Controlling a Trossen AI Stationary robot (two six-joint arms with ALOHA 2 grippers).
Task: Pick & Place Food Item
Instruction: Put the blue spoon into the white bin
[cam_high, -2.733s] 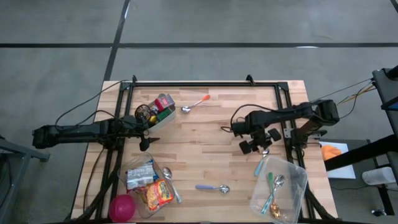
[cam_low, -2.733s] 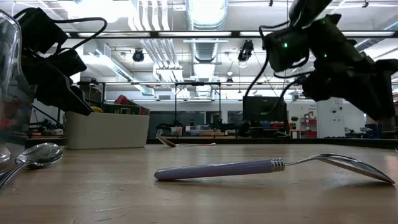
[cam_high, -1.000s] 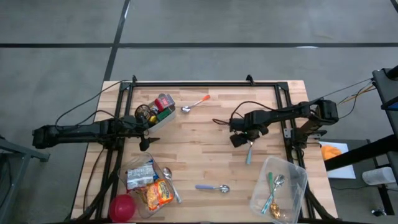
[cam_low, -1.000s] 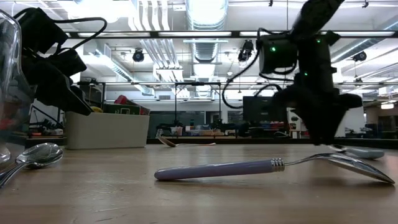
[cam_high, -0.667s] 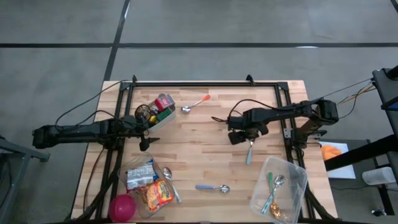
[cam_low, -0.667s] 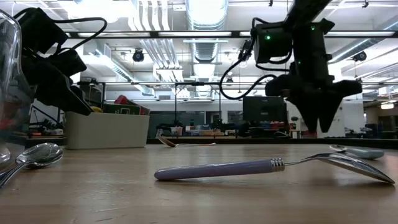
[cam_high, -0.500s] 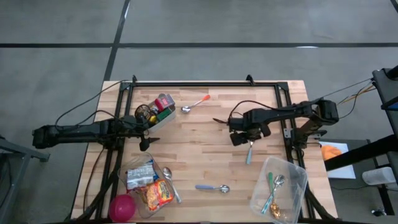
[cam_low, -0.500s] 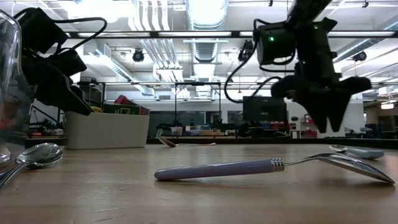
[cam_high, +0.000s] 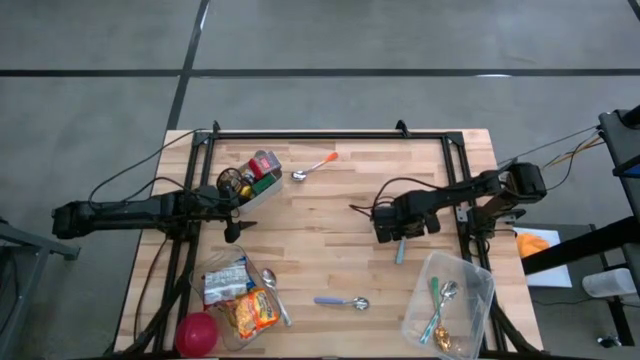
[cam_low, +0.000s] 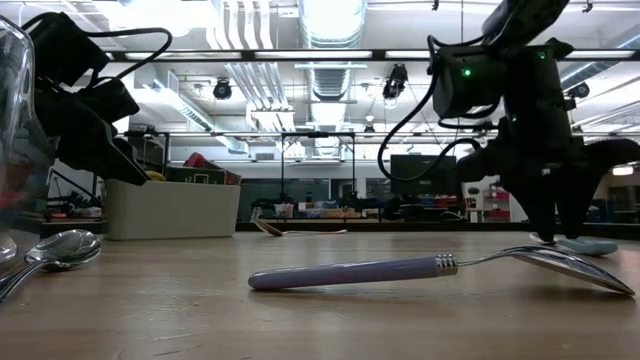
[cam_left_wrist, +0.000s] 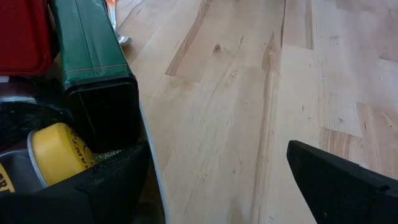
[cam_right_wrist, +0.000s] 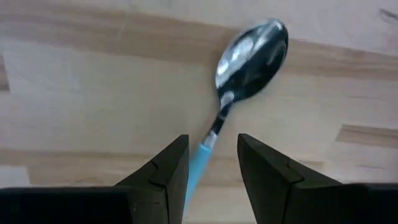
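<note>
At centre-right of the high view, the right pincer (cam_high: 397, 232) hangs with fingers apart, astride the blue-handled spoon (cam_right_wrist: 247, 51) lying on the counter (cam_high: 330, 210), its handle running between them.

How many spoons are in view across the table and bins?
6, possibly more hidden. Orange-handled spoon near the far edge; blue-handled spoon under the right gripper; purple-handled spoon near the front; one beside the food bin; two in the clear container.
</note>
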